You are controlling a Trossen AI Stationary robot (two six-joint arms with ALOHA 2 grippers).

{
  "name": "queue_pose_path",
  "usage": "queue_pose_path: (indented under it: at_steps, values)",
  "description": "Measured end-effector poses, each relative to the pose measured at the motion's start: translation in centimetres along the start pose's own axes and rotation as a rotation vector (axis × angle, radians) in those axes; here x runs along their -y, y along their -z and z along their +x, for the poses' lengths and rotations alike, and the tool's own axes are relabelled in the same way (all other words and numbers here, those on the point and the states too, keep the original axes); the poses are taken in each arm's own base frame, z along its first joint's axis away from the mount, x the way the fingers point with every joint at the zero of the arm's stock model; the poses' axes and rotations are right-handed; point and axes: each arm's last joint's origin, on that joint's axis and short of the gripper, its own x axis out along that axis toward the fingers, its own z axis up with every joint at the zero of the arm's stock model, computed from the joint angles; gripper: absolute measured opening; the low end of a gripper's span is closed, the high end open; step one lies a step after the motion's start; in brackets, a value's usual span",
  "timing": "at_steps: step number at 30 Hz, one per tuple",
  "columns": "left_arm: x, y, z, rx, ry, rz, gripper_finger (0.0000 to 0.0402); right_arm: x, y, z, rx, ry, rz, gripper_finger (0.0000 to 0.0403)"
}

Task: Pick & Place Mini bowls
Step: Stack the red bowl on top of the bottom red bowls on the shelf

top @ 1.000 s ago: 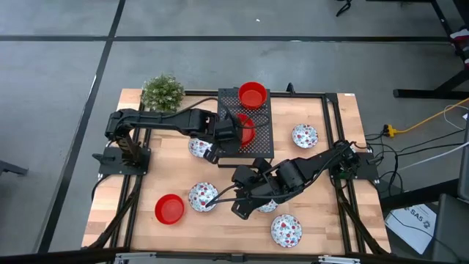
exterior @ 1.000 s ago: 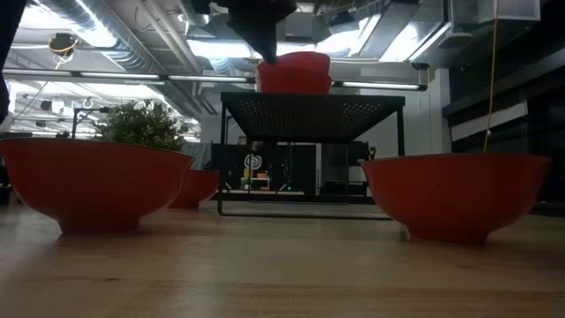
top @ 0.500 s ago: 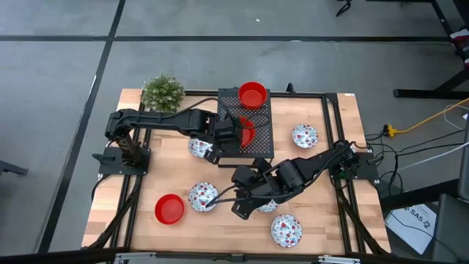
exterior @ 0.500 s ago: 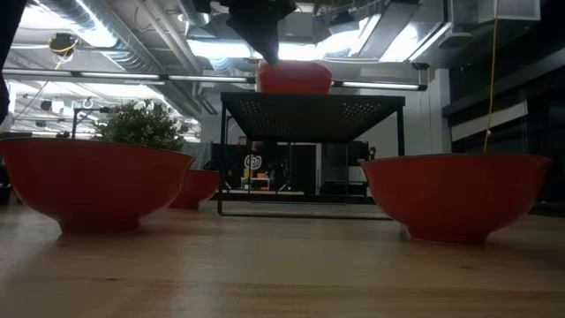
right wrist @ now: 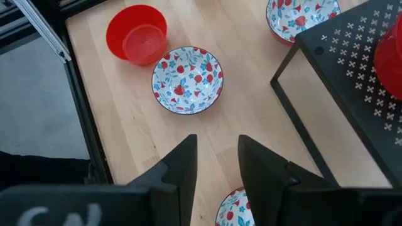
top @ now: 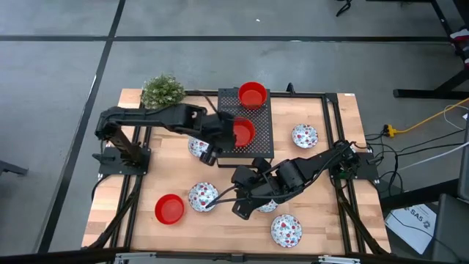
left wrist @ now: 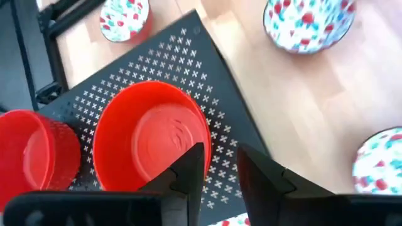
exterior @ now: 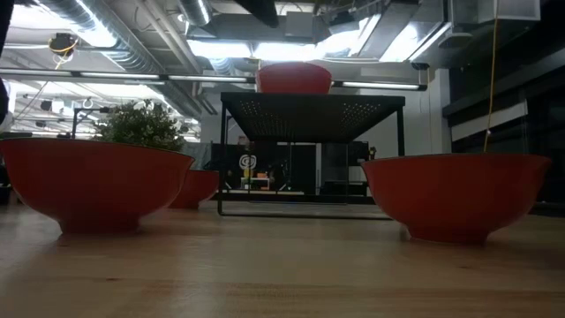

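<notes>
Two red mini bowls stand on the black perforated box [top: 259,149]: one at its middle [top: 242,132] [left wrist: 151,139], one at its far end [top: 252,94]. My left gripper [left wrist: 221,157] is open and hovers above the middle bowl's rim. My right gripper [right wrist: 217,147] is open and empty over the wood near the box's near end [top: 236,202]. Ahead of it sit a floral bowl [right wrist: 187,80] [top: 202,196] and a red bowl [right wrist: 137,32] [top: 169,209]. Other floral bowls rest on the table [top: 305,136] [top: 286,230].
A green plant [top: 162,92] stands at the table's far left corner. One floral bowl [top: 196,147] lies partly under my left arm, another [top: 268,206] under my right arm. A black frame rail [top: 333,117] runs around the table. In the low view, bowls [exterior: 93,181] [exterior: 455,194] stand close to the camera.
My left gripper lowered the red bowl onto the middle of the box top, then rose clear of it. The bowl stays standing on the box. My right arm kept still.
</notes>
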Motion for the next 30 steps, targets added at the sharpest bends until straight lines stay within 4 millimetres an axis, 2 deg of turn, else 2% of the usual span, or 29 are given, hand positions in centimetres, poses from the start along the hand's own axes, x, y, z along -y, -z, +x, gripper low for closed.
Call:
queue_pose_path:
  at_steps: [5,12,23,30]
  values:
    - [0.3,0.6,-2.7,0.053,0.021,-0.078,0.0087,0.0,0.0,0.0,0.005,0.005,-0.007,0.0116]
    - [2.1,1.8,-5.3,-0.004,0.084,-0.170,0.0087,0.0,0.0,0.0,0.000,0.000,-0.006,0.0116]
    - [7.3,2.6,-7.5,-0.191,0.192,-0.343,0.0083,-0.3,0.3,0.0,-0.110,-0.107,-0.003,0.0116]
    - [10.4,2.0,-8.2,-0.212,0.152,-0.382,0.0081,-0.4,0.4,-0.1,-0.146,-0.142,-0.003,0.0116]
